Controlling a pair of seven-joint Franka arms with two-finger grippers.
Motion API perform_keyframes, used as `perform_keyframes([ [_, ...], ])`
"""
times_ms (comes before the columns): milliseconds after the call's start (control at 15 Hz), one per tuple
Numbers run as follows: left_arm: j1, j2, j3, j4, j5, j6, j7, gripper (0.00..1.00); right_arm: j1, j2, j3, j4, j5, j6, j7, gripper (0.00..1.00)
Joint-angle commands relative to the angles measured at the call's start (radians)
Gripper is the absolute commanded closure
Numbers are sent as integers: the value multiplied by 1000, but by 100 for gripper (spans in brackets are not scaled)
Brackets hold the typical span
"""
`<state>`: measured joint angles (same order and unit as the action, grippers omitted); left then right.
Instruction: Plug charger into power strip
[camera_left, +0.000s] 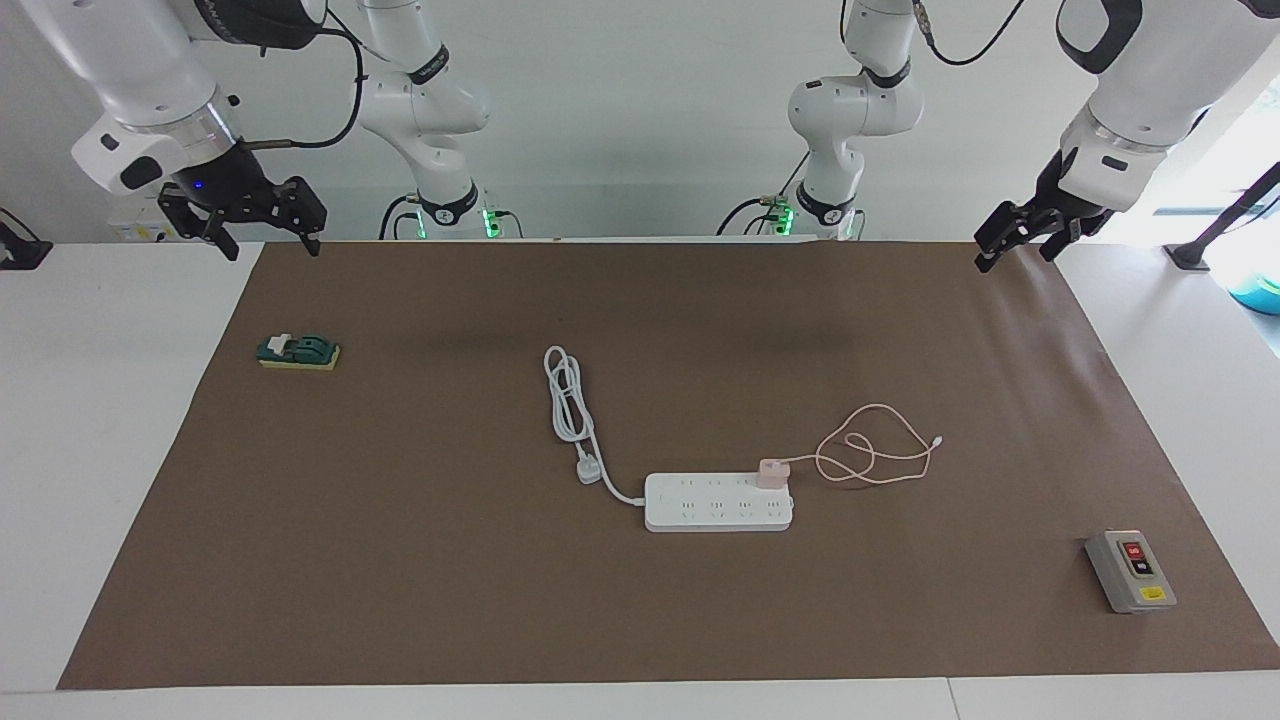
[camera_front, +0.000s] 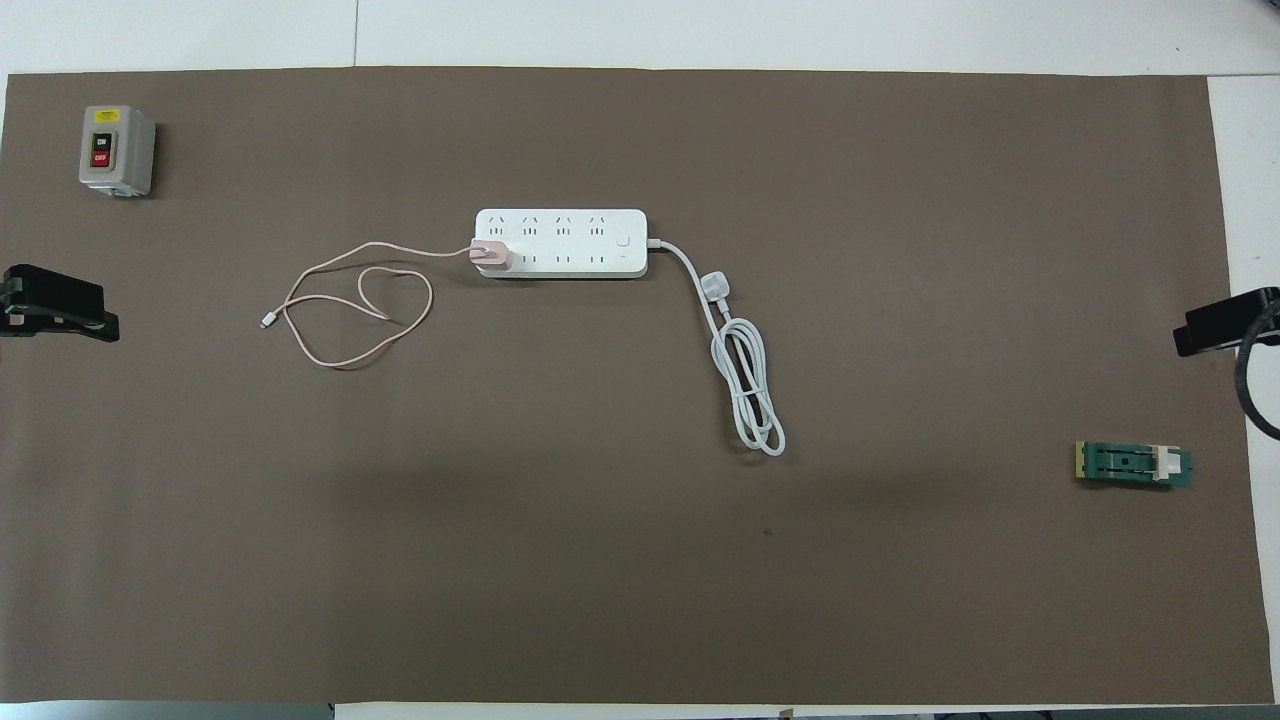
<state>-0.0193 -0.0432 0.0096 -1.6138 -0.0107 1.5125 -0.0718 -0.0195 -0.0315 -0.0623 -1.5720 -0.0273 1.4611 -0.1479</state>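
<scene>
Charger (camera_left: 771, 473) sits on the strip (camera_left: 718, 503) at its left-arm end, mid-surface. Left tool (camera_left: 1010, 240), fingers apart, hangs over the mat's left edge, nearer than the right tool (camera_left: 262, 232), also apart.

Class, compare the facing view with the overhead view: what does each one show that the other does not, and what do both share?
Only the facing view shows the two arms' bases and upper links, with the whole left gripper and right gripper raised over the mat's side edges, both open and empty.

Only the overhead view shows the power strip's sockets from straight above; of the grippers it shows little more than dark tips at its edges.

Both show the charger seated on the power strip's end toward the left arm, its pink cable looped on the mat, the grey switch box and the green block.
</scene>
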Motion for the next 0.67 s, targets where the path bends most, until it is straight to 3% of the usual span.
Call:
perform_keyframes([
  [0,18,-12,-33,-1,21,-12,116,0,-13,-13,10,-10,-13,-8,-21,0],
  [602,16,-4,-36,26,15,-6,118,0,-13,-13,10,-10,-13,-8,-21,0],
])
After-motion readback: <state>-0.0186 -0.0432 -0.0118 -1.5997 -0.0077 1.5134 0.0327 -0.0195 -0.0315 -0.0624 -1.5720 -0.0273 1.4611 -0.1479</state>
